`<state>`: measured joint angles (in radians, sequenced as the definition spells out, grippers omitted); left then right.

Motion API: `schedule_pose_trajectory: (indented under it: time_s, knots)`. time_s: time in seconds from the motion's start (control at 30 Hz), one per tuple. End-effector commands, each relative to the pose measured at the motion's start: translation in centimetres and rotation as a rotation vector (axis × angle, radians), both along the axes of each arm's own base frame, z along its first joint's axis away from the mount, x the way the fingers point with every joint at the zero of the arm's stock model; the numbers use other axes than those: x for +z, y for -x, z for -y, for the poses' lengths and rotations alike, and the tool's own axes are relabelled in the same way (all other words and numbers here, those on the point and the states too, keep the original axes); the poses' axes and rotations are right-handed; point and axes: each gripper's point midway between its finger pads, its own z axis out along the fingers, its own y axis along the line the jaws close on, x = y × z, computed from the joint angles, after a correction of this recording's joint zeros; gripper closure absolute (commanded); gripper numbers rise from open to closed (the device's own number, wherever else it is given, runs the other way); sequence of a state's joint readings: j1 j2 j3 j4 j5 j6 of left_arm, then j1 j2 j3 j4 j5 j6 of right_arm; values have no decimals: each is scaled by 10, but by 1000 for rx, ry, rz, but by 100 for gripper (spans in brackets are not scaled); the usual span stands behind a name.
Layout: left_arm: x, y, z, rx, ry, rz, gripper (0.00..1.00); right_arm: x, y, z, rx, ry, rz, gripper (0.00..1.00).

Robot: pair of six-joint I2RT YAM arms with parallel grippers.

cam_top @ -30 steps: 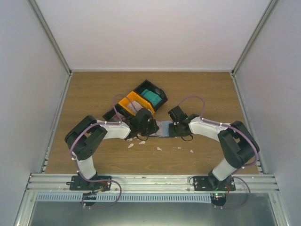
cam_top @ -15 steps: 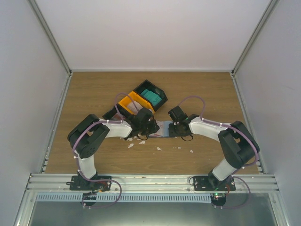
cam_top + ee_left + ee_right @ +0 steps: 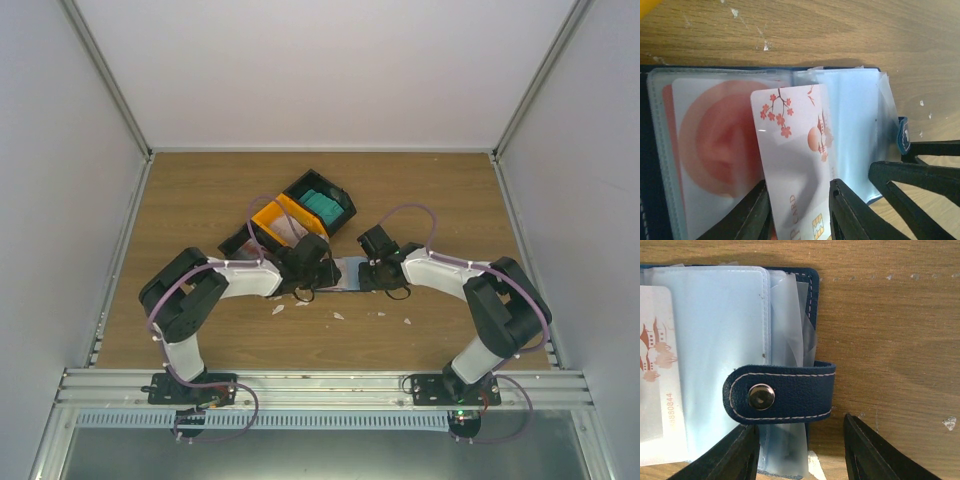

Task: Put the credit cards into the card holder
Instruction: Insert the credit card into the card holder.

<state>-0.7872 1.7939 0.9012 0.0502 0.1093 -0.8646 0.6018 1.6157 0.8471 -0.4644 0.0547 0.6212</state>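
Left gripper (image 3: pixel 799 187): fingers parted; the lower end of a white card (image 3: pixel 795 165) printed with red blossom lies in the gap between them, each long edge close against a finger; the card's top end lies on the open card holder (image 3: pixel 855 120), over the join between two clear sleeves; the card is tilted slightly to the left.

Second card (image 3: pixel 715 145): white with a large red blotch; fully seated in the sleeve to the left of the first card.

Right gripper (image 3: pixel 800 426): jaws spread wide, gripping nothing; they straddle the right edge of the holder just below the snap tab (image 3: pixel 785 392), the left finger over the clear sleeves, the right finger over bare table (image 3: pixel 900 315); whether either finger presses down cannot be told; the tab lies folded across the sleeves, its metal stud (image 3: pixel 761 396) facing up.

Card holder, seen from above: lies open and flat on the table near the middle, between the two grippers, the left arm at its left side, the right arm at its right.

Surroundings: an orange bin (image 3: pixel 268 214) and a black bin (image 3: pixel 343 196) stand just behind the holder, touching one another; teal cards (image 3: pixel 322 205) lie in the black bin; small white scraps (image 3: pixel 338 316) are scattered on the wood in front of the holder.
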Motion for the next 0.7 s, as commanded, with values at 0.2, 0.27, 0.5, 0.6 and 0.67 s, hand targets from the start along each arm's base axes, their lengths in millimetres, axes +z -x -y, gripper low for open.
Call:
schedule_pose_trajectory:
  time_s: [0.2, 0.27, 0.5, 0.6, 0.67]
  knots:
    - [-17, 8, -28, 20, -206, 7, 60, -20, 15, 14, -5, 51, -65, 53]
    - [-18, 7, -28, 17, -213, 9, 60, -19, 15, 13, -3, 49, -64, 53]
    - [-23, 5, -21, -7, -232, 10, 66, -20, 15, 13, 2, 49, -63, 53]
    - [-24, 6, -16, -25, -237, 10, 71, -19, 14, 13, 1, 49, -61, 53]
    - [-25, 6, -12, -41, -241, 14, 71, -20, 15, 12, 2, 49, -63, 53]
